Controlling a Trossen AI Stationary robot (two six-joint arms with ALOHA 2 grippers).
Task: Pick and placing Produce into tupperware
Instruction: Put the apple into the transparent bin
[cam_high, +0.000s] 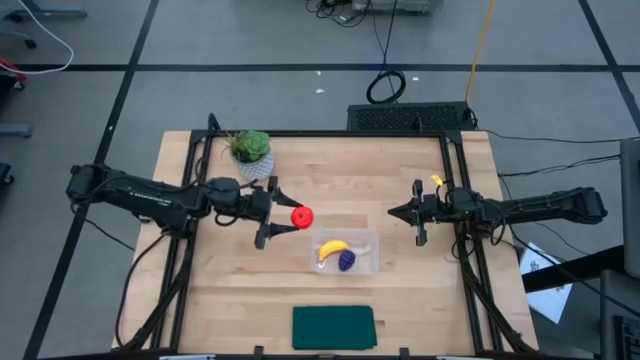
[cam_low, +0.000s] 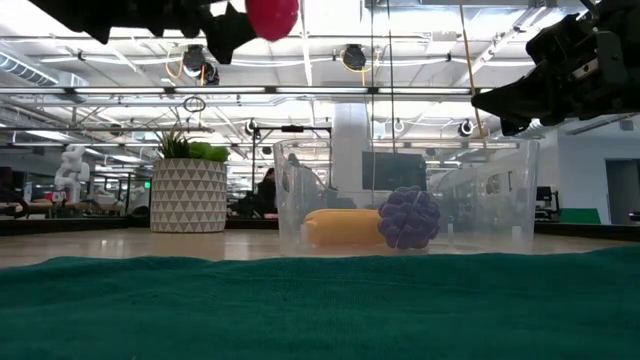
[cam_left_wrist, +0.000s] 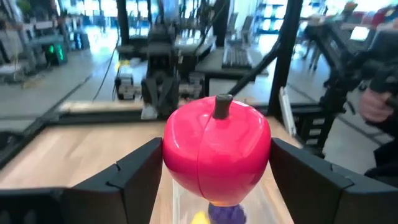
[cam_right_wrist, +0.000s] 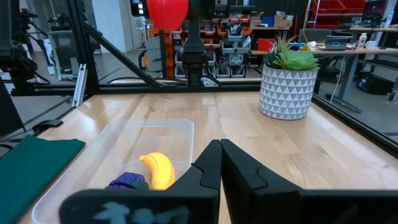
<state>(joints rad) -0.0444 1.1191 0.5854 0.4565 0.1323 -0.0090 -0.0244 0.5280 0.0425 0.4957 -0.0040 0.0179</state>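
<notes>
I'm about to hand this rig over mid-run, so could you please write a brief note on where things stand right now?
Left gripper: part open around the red fruit, held in the air just short of the tupperware.
Right gripper: shut, empty, waiting at the table's right side.
Done: banana and grape bunch lie in the tupperware.
Left: carry the red fruit over the tupperware and release it.
</notes>
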